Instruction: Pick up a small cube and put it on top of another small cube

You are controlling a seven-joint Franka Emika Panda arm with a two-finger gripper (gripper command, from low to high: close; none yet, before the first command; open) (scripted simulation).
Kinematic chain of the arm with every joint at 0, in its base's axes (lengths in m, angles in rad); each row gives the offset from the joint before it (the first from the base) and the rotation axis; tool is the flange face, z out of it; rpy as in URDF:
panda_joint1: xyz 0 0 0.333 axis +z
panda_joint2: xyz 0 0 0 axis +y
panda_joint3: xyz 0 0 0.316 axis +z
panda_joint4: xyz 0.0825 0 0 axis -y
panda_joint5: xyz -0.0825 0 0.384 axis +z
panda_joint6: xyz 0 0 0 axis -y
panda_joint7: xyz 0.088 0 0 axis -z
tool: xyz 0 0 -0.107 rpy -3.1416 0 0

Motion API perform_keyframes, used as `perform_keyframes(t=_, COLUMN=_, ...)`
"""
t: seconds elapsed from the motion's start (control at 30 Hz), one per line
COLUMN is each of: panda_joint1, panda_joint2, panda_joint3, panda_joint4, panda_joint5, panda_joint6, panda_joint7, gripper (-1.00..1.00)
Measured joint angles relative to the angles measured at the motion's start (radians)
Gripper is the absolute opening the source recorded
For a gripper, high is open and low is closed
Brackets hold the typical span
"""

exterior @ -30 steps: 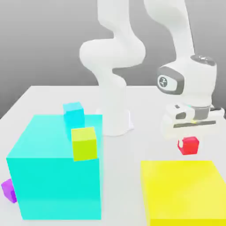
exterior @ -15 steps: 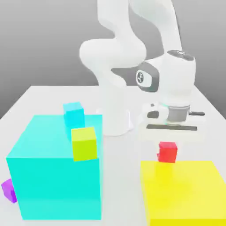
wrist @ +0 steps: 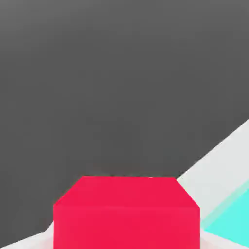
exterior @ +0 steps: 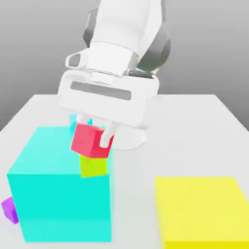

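Observation:
My gripper (exterior: 92,138) is shut on the small red cube (exterior: 90,140), held tilted just above the small lime cube (exterior: 93,166). The lime cube sits on the big cyan block (exterior: 58,194), near its right edge in the exterior view, and the red cube covers its upper part. I cannot tell whether the two cubes touch. One white finger (exterior: 110,131) shows at the red cube's right side. In the hand view the red cube (wrist: 126,214) fills the near foreground.
A big yellow block (exterior: 206,211) stands on the white table (exterior: 194,136) at the exterior view's lower right. A small purple cube (exterior: 8,209) lies by the cyan block's left foot. A small cyan cube (exterior: 73,120) peeks out behind the hand. The arm's base stands behind.
The arm has swung from above the yellow block to the exterior view's left, carrying the red cube over the cyan block to just above the lime cube. The hand is now tilted.

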Motion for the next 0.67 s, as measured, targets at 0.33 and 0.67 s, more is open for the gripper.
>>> perform_keyframes(t=0.33, panda_joint1=-0.252, panda_joint2=0.340, panda_joint3=-0.176, panda_joint4=0.106, panda_joint5=0.263, panda_joint6=-0.135, panda_joint7=0.188, gripper=-1.00)
perform_keyframes(t=0.67, panda_joint1=-0.235, panda_joint2=0.532, panda_joint3=-0.163, panda_joint4=0.123, panda_joint5=0.291, panda_joint6=-0.006, panda_joint7=0.219, gripper=1.00)
